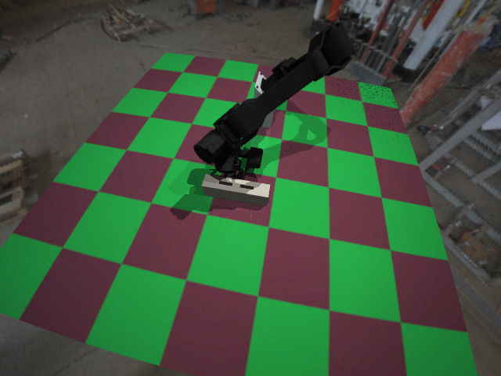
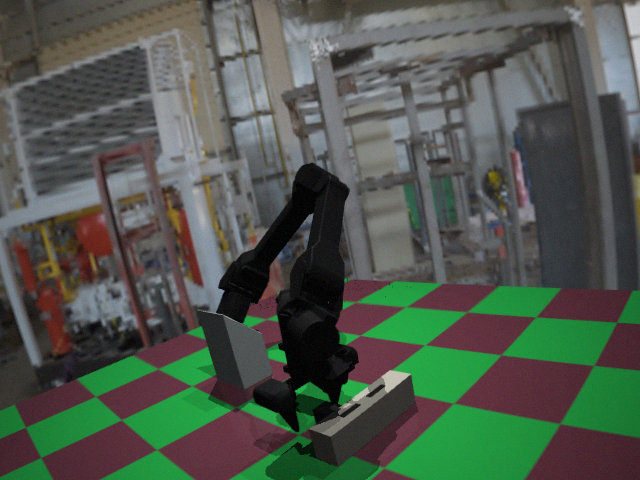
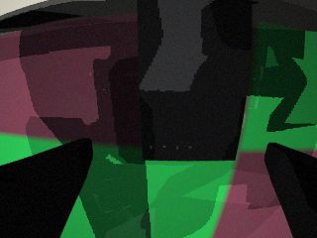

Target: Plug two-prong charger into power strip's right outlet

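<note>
The charger (image 2: pixel 325 411) (image 3: pixel 195 124), a dark block, sits low beside the long side of the power strip (image 1: pixel 236 190) (image 2: pixel 364 421) (image 3: pixel 22 6), out of both outlets. In the wrist view it reaches down from the top middle into the space between the spread fingertips, with green and maroon surface showing on either side of it; the exterior view likewise places it between the two fingers. The gripper (image 1: pixel 234 168) (image 2: pixel 316 415) (image 3: pixel 181 151) points downward and is wide open, clasping nothing. From above, its own parts hide most of the charger, and the prongs cannot be made out. The pale strip lies flat, two dark slots on its upper face, with the gripper close along one long side. The black arm (image 1: pixel 279 91) (image 2: pixel 328 237) arches over from behind. Farther back stands a grey, slant-sided block (image 1: pixel 258 87) (image 2: pixel 245 356), apart from the strip. All this is on a green and maroon checkered surface (image 1: pixel 299 265) (image 2: pixel 501 428) (image 3: pixel 185 174), with industrial frames and pipework beyond.
</note>
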### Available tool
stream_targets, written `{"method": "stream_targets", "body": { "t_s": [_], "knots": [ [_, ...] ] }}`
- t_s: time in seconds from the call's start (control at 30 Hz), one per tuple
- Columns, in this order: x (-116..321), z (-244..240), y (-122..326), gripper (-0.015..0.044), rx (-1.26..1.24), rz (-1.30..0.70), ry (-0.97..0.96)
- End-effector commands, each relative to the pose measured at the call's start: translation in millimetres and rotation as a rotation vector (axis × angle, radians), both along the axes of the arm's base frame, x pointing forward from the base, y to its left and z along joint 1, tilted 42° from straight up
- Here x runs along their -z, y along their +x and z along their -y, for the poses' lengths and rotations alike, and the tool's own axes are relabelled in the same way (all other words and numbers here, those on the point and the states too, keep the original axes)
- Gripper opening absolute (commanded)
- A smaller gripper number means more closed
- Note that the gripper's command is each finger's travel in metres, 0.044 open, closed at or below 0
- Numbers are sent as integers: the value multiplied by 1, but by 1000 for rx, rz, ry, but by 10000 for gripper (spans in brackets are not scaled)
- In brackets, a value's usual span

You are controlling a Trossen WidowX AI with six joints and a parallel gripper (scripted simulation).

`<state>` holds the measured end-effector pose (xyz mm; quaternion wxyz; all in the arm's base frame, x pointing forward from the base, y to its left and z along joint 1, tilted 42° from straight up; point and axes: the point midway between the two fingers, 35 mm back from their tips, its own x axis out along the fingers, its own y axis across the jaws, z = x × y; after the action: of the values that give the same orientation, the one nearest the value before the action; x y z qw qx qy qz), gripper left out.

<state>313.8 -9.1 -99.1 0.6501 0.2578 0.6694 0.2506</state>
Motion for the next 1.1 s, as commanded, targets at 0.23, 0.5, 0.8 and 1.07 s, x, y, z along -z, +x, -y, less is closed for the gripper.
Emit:
{"method": "stream_targets", "body": {
  "t_s": [0.23,0.5,0.8,1.07],
  "knots": [
    [1,0,-13,440,-5,3,-4],
    [1,-1,-21,440,-5,3,-4],
    [0,-1,-26,440,8,7,0],
    [-44,44,-11,440,349,381,-14]
  ]
}}
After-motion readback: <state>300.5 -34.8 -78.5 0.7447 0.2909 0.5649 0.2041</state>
